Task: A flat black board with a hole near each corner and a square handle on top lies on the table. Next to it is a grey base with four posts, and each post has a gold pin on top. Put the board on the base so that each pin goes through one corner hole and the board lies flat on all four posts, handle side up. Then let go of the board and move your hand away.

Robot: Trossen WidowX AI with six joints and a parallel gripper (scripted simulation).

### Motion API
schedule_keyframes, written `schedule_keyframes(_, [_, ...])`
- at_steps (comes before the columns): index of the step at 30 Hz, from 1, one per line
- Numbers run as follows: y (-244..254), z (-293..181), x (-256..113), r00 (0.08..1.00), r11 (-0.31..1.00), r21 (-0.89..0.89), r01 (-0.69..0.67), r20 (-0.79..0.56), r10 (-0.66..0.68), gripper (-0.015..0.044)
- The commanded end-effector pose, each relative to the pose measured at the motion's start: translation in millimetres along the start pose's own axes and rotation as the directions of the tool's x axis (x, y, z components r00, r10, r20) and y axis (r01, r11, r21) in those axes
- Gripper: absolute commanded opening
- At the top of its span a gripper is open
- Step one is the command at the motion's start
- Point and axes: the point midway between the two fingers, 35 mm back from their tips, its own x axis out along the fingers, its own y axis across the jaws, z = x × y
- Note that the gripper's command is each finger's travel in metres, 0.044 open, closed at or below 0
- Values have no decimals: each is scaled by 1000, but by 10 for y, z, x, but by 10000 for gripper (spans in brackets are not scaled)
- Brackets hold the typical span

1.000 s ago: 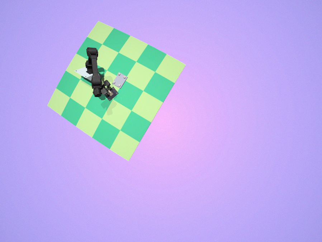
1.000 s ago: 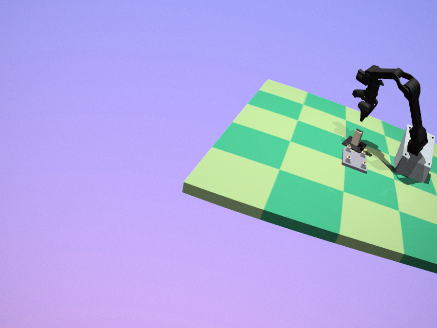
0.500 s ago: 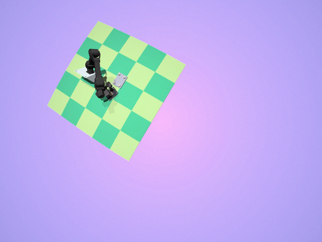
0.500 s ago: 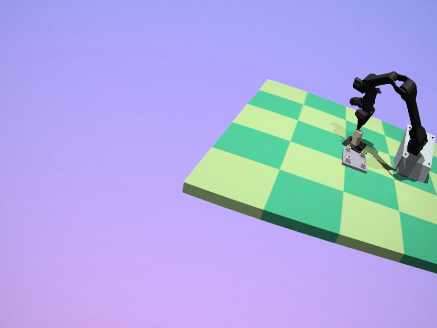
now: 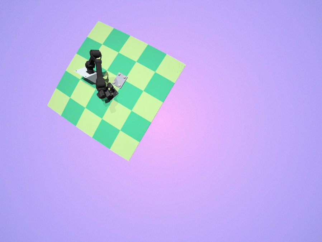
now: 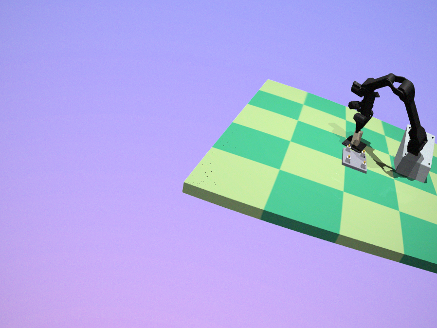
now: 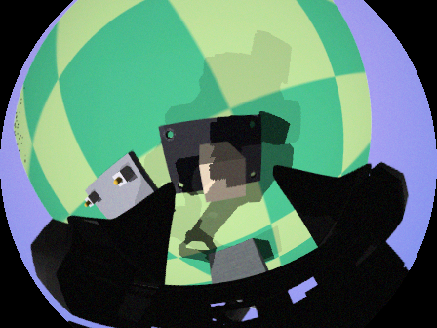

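Exterior view: my claw (image 5: 111, 91) (image 6: 358, 131) (image 7: 225, 179) is wide, gripping nothing, above the black board (image 5: 116, 93) (image 6: 347, 142) (image 7: 187, 142), which lies on the checkered table (image 5: 145, 101) (image 6: 314, 155) (image 7: 127, 83). Just beside it sits the grey base (image 5: 120, 80) (image 6: 354, 164) (image 7: 122, 195), its posts bare; my own mounting block (image 5: 82, 71) (image 6: 426, 148) (image 7: 237, 264) stands farther off.

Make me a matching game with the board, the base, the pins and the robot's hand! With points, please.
Things:
1. board (image 5: 116, 93) (image 6: 348, 142) (image 7: 187, 129)
2. base (image 5: 120, 80) (image 6: 354, 165) (image 7: 114, 195)
3. pins (image 6: 363, 151) (image 7: 117, 181)
4. hand (image 6: 357, 132) (image 7: 225, 179)

Clues:
A. gold, on top of posts
B. open, holding nothing
C. black, with holes and a handle
D. grey, with four posts

Right pairs: 1-C, 2-D, 3-A, 4-B
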Motion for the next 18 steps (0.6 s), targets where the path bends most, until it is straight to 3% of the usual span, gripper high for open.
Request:
schedule_keyframes(1, [3,-19,94,1000,1000,9,-5,-7,6,440])
schedule_keyframes(18, [11,-27,365,1000,1000,9,-7,-8,7,440])
